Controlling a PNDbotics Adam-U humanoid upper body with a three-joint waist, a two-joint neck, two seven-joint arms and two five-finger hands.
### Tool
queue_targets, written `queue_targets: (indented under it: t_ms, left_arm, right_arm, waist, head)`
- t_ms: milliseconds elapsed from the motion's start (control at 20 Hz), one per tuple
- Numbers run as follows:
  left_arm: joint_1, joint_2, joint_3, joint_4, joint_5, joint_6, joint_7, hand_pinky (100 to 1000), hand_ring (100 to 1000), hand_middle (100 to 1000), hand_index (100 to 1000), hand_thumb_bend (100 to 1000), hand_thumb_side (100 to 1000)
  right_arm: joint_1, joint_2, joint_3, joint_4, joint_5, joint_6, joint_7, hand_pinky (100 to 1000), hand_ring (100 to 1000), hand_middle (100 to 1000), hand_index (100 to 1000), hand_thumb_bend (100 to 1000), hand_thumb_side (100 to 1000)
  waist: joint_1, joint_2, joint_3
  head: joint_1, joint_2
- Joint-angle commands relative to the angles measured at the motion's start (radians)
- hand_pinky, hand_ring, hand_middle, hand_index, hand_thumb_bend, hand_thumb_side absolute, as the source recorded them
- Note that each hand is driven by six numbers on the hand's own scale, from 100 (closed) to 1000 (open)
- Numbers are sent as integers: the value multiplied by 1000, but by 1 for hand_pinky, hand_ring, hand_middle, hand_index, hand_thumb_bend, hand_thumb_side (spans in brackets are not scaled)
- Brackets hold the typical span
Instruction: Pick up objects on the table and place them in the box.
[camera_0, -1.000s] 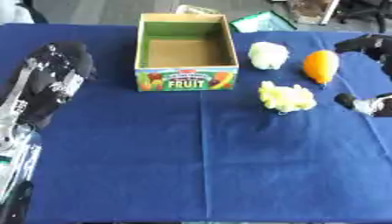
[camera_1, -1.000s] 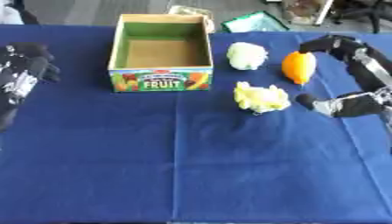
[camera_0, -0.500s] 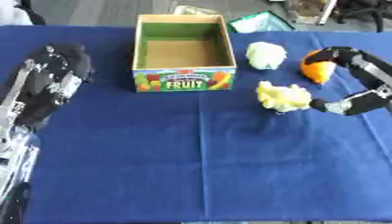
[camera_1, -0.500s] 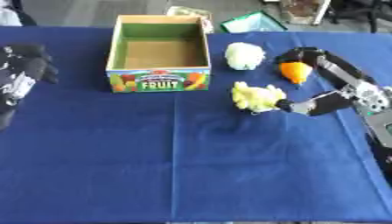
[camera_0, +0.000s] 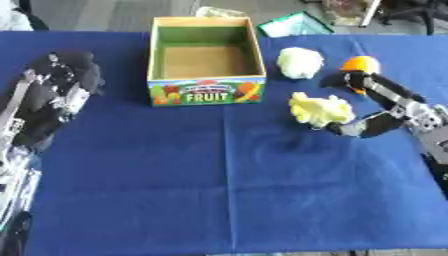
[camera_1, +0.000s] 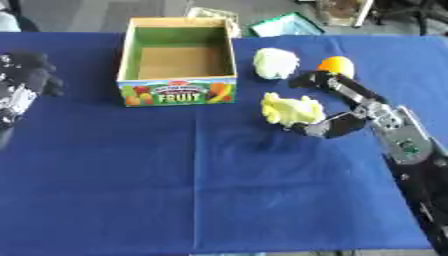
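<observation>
Closing in on the yellow lumpy item (camera_1: 292, 110) from its right: right hand (camera_1: 354, 111) is spread in a wide C, thumb tip low at the item's near-right edge, fingers arched over its far-right side by the orange fruit (camera_1: 337, 65). Nothing gripped yet, fingers look just beside it rather than wrapped. That bracket shape makes sense as a pre-grasp for a side pinch.

Left hand (camera_0: 59, 86) hovers idle above the tabletop (camera_0: 219, 190) at the left edge, fingers curled, holding nothing.

Tabletop is covered in blue cloth, slightly wrinkled, so items shouldn't roll much.

Yellow item: knobbly, irregular, matte, probably soft or light plastic; uneven surface could slip in a two-point pinch.

Further back, pale green-white round item (camera_0: 300, 62), crinkled like a cabbage or cauliflower head. Orange fruit is smooth and rounded, partly behind the fingers.

Farthest: the box (camera_0: 206, 91), open-top cardboard, green inner walls, "FRUIT" print on the front, empty. All three items still outside, right of it.
</observation>
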Motion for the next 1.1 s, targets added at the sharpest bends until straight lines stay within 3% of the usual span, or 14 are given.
queue_targets:
  t_ms: [50, 650, 1100]
  left_arm:
    - [-9, 9, 0, -15, 5, -2, -4, 574, 598, 594, 718, 395, 366]
    - [-9, 8, 0, -16, 7, -2, -4, 574, 599, 594, 718, 394, 367]
    - [-9, 9, 0, -16, 7, -2, -4, 574, 600, 595, 718, 392, 367]
  right_arm:
    - [-35, 11, -7, 36, 91, -201, 146, 884, 868, 789, 883, 504, 314]
    - [-61, 33, -34, 105, 359, -207, -22, 880, 873, 810, 898, 484, 305]
    - [-58, 19, -70, 138, 462, -174, -219, 870, 857, 780, 891, 466, 263]
  waist:
    - [4, -13, 2]
    - [7, -11, 2]
    - [7, -11, 1]
  head:
    - [-6, -10]
    - [-8, -11]
    - [-8, -13]
